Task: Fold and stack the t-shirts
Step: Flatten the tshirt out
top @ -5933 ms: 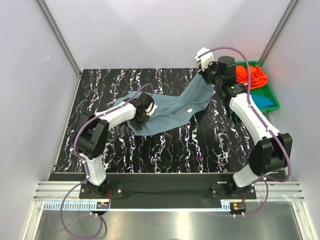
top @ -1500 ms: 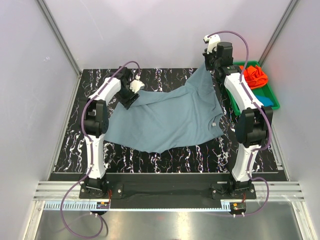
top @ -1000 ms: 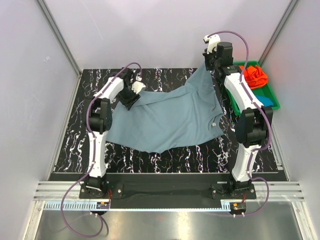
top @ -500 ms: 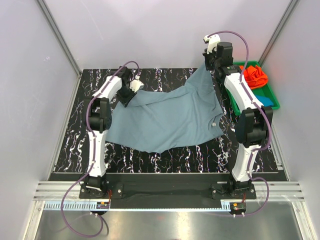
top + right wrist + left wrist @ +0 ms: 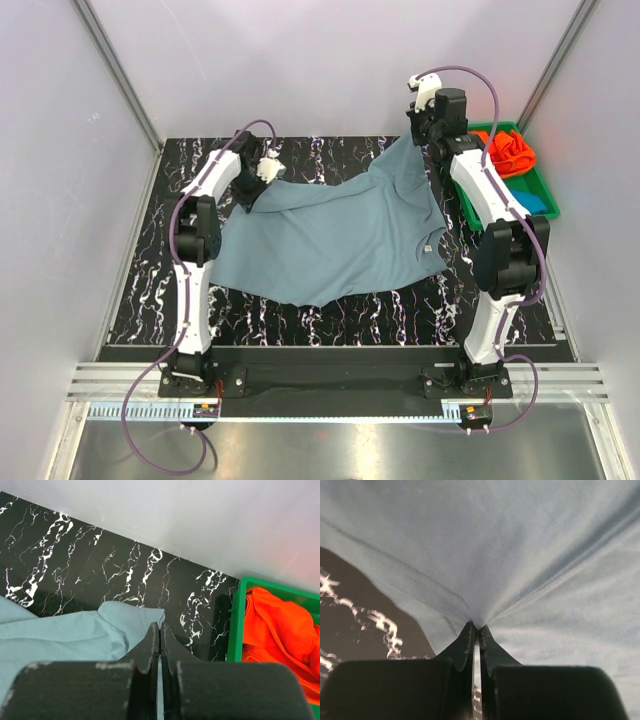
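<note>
The grey-blue t-shirt (image 5: 330, 240) is now pinched by the left gripper (image 5: 476, 628), previously open, and still clamped by the right gripper (image 5: 160, 626).

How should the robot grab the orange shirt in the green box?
I'd pinch one of the raised folds on top of the orange t-shirt, coming straight down from above. It lies crumpled in the green tray, whose walls would likely block a sideways approach, and the bunched ridges give fingers something to close on.
</note>
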Controlling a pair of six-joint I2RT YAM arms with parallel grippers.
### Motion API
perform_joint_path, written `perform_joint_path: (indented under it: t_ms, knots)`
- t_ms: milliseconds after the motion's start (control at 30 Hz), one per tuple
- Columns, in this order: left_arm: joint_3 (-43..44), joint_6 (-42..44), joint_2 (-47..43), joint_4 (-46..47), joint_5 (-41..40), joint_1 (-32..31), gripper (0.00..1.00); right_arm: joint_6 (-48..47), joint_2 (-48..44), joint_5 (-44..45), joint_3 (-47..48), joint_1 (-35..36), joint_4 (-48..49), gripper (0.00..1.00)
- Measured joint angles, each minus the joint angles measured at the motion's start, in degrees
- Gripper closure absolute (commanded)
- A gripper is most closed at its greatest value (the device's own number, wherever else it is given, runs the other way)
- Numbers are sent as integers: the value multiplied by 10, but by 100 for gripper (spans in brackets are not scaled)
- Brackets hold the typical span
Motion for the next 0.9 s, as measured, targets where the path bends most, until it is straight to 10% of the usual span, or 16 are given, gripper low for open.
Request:
perform_joint_path:
  t_ms: [900]
  knots:
    - [-19,3,-38,-30,23,-1,90,-9,-67,0,-49,0,0,100]
